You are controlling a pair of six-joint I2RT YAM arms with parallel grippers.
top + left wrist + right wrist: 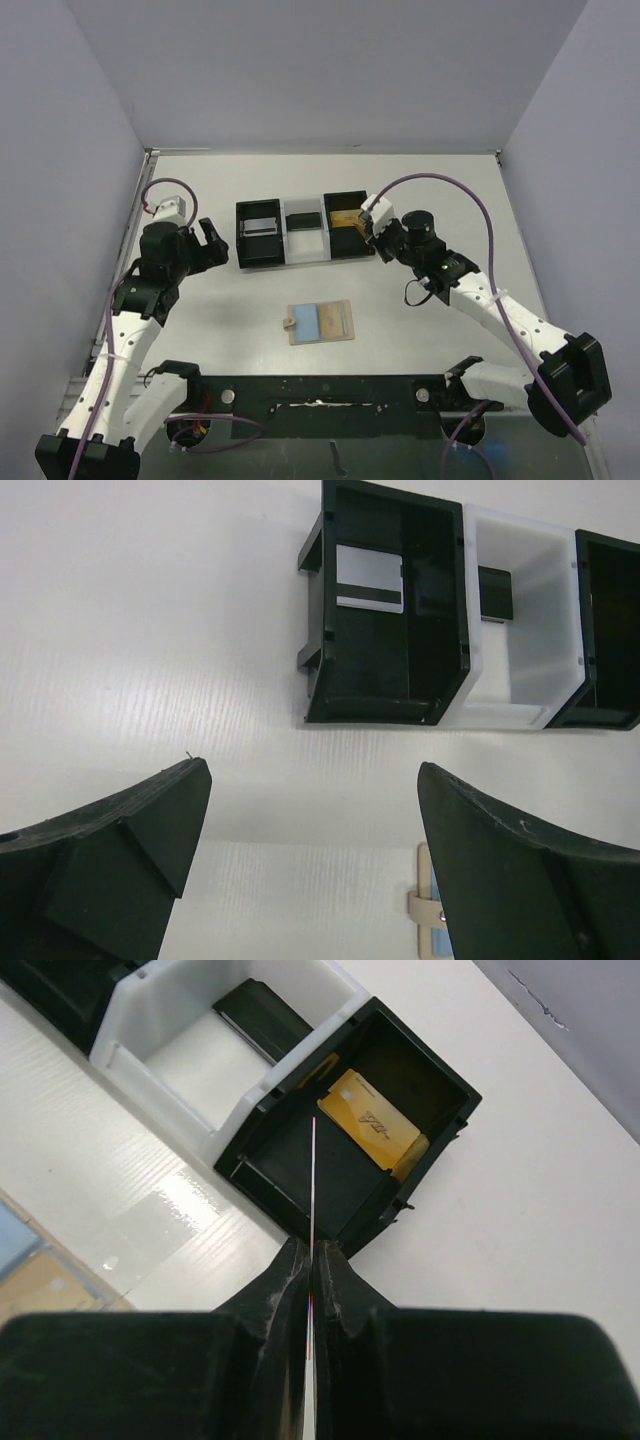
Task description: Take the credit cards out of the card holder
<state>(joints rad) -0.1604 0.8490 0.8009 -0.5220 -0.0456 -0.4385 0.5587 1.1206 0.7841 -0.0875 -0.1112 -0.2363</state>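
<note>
The tan card holder [343, 323] lies flat on the table between the arms, with a light blue credit card [318, 321] on top of it. My right gripper [372, 232] is shut on another thin card [313, 1175], seen edge-on, above the right black compartment of the tray [270, 1185]. A gold card [370, 1120] leans inside that compartment. My left gripper [212, 243] hangs open and empty just left of the tray, its jaws wide apart [312, 780]. A corner of the card holder [424, 900] shows by its right finger.
The three-compartment tray [305, 256] stands at the back middle. A grey card [369, 578] with a dark stripe sits in its left black bin, a black card [494, 592] in the white middle bin. Grey walls enclose the table on three sides.
</note>
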